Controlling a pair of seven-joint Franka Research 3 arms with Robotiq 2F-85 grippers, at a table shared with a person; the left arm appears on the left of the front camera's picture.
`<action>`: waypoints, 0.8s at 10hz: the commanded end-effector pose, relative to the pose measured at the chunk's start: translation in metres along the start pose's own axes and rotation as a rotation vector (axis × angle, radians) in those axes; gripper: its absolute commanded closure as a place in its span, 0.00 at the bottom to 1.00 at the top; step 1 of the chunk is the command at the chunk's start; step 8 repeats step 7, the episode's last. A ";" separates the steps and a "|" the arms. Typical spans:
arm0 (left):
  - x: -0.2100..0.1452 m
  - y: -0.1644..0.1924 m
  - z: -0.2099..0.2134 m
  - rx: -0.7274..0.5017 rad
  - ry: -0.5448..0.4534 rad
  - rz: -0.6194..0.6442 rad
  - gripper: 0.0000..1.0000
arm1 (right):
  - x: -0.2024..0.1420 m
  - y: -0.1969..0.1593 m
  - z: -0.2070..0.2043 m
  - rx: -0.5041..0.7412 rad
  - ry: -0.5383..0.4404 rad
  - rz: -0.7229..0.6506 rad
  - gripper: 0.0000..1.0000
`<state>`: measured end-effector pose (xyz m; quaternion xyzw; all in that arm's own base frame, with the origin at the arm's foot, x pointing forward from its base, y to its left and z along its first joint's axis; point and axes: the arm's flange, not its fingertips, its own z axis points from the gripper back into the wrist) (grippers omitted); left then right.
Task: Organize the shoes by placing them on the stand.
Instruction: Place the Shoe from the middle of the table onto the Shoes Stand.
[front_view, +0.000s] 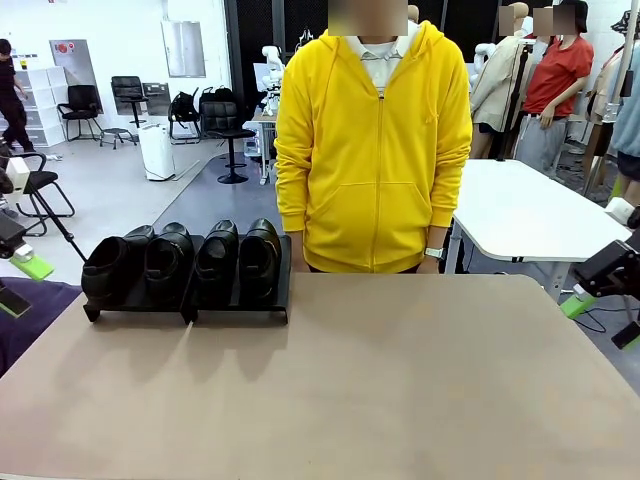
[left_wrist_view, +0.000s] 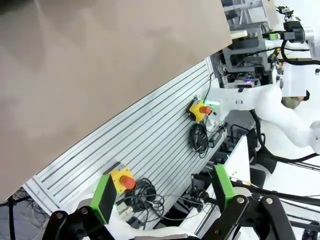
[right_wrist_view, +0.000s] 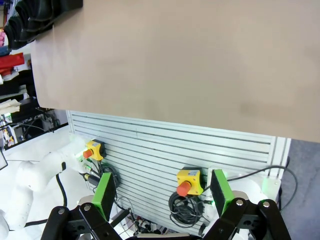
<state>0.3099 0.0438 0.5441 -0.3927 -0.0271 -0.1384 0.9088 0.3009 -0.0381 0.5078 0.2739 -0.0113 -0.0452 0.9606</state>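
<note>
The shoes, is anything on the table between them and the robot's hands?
Nothing visible. All four shoes already sit on the stand at the table's far left. The left gripper and right gripper hang open off its sides, holding nothing.

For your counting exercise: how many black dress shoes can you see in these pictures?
4, side by side on the black stand at the table's far left: shoe one leftmost, shoe two, shoe three, shoe four rightmost. None seems hidden.

Glossy leather shoes (front_view: 180, 262), matt black stand (front_view: 240, 312), smooth matt tabletop (front_view: 400, 380)
</note>
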 end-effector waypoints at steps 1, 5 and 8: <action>0.000 0.000 -0.002 -0.020 -0.002 0.005 0.00 | 0.003 0.001 0.004 0.032 0.002 0.024 0.00; 0.000 0.000 -0.002 -0.020 -0.002 0.005 0.00 | 0.003 0.001 0.004 0.032 0.002 0.024 0.00; 0.000 0.000 -0.002 -0.020 -0.002 0.005 0.00 | 0.003 0.001 0.004 0.032 0.002 0.024 0.00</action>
